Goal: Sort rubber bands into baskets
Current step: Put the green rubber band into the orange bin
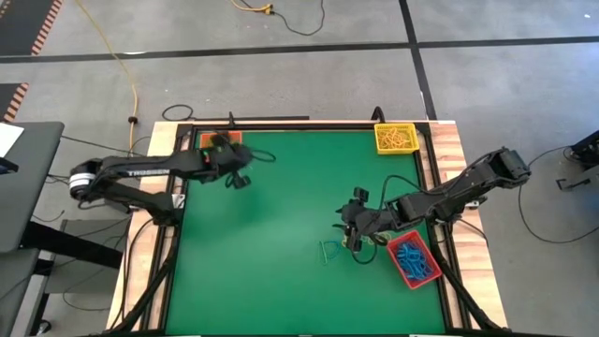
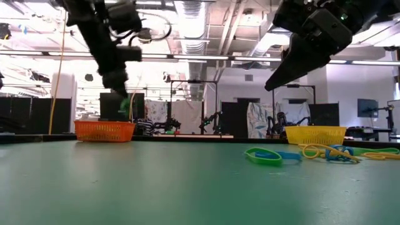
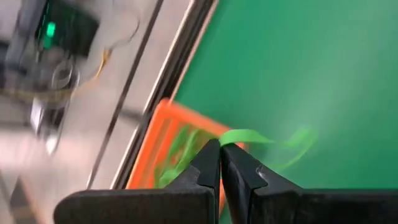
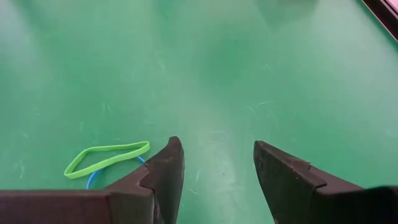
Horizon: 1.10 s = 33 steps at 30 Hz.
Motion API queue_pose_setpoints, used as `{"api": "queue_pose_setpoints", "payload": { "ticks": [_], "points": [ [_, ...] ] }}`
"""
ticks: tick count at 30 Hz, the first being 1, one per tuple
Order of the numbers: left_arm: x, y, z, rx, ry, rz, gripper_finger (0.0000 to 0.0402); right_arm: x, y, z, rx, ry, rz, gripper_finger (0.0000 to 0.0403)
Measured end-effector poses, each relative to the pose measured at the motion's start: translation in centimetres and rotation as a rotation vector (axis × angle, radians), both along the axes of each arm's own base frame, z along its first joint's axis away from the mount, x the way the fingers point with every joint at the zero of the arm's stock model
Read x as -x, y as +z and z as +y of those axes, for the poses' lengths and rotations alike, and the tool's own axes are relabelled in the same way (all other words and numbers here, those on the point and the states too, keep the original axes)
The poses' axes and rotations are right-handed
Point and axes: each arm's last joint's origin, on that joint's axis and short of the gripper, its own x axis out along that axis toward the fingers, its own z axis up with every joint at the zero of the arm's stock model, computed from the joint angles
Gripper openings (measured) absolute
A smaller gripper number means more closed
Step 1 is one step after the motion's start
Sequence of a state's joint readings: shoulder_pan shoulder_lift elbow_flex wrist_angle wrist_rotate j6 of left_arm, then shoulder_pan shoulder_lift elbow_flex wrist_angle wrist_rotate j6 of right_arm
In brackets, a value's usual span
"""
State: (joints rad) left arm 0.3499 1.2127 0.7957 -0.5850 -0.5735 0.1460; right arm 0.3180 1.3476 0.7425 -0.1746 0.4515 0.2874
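The orange basket [image 1: 206,139] sits at the table's far left corner with green bands in it [image 3: 177,149]. Just above it is my left gripper [image 1: 227,150] [image 3: 220,155], shut on a green rubber band [image 3: 261,138] [image 2: 125,104]. The yellow basket [image 1: 396,138] with yellow bands stands at the far right corner. The red basket [image 1: 414,259] with blue bands is at the right edge. My right gripper [image 1: 354,234] [image 4: 214,168] hovers open above the mat. A green band [image 4: 107,157] overlapping a blue one [image 4: 92,180] lies flat on the mat just beside its fingers. My left gripper pinches the green rubber band at one end of its loop [image 3: 225,138] between the two fingertips. The fingers slant down from the table's left side. The band is lifted clear, and its free part trails out past the fingertips over the orange basket's edge.
Loose green, blue and yellow bands [image 2: 325,152] lie on the green mat in its right half, in front of the yellow basket [image 2: 314,134]. The middle and near left of the mat [image 1: 262,262] hold nothing. A black border [image 1: 454,150] frames the mat.
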Motion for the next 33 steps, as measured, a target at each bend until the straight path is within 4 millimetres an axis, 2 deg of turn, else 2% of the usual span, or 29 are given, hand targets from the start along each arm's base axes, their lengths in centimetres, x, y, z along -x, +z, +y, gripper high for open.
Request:
{"api": "queue_pose_setpoints", "payload": {
  "ticks": [4, 8, 17, 23, 27, 33],
  "points": [
    [2.7, -0.6, 2.1, 0.015, 0.139, 0.037, 0.0000, 0.1, -0.5, -0.2, -0.001, -0.004, -0.009, 0.0219],
    [4.4, -1.0, 3.9, 0.017, 0.249, 0.048, 0.0000, 0.3, -1.1, -0.5, -0.006, -0.014, -0.014, 0.0219],
    [6.2, -1.0, 6.6, 0.053, 0.321, 0.014, 0.0000, 0.2, -1.2, -0.6, -0.015, -0.022, -0.019, 0.0219],
    [6.6, -2.0, 7.7, 0.139, 0.326, 0.007, 0.0004, 0.2, -1.1, -0.6, -0.019, -0.023, -0.026, 0.0219],
    [6.4, -3.1, 8.2, 0.176, 0.333, 0.050, 0.0037, 0.2, -1.1, -0.6, -0.021, -0.023, -0.031, 0.0219],
    [5.9, -4.4, 8.4, 0.260, 0.316, 0.062, 0.0119, 0.2, -1.1, -0.3, -0.021, -0.013, -0.031, 0.0219]
  ]
}}
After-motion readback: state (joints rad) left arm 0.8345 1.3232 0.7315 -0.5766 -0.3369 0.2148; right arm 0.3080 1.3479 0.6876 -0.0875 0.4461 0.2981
